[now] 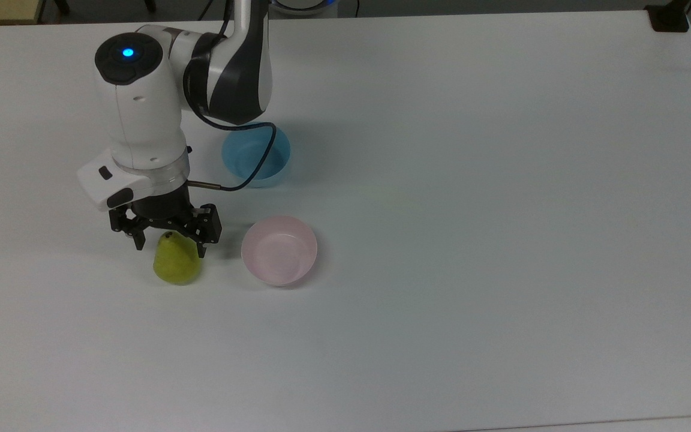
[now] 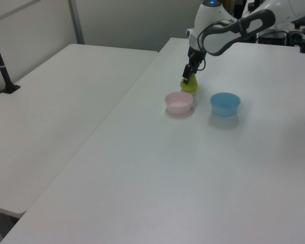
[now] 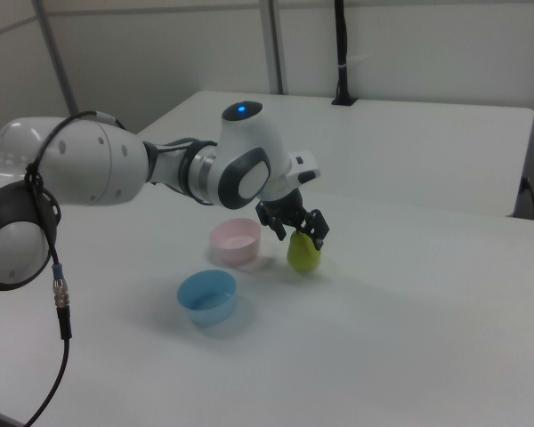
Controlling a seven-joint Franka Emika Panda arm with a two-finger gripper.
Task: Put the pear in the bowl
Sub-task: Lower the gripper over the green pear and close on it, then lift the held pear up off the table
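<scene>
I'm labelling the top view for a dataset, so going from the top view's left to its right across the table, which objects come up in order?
Pear with the open gripper straddling its top, then pink bowl. The blue bowl overlaps the pink one's span, so it is left out.

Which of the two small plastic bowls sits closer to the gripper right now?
The pale pink plastic bowl. It sits just beside the yellow-green pear that the open gripper straddles; the light blue plastic bowl lies farther off.

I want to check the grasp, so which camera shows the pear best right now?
The top view: the pear stands upright on the table, its lower body unobstructed, its top between the open gripper fingers. The right view shows its lower body below the gripper. In the left view the gripper covers much of it.
</scene>
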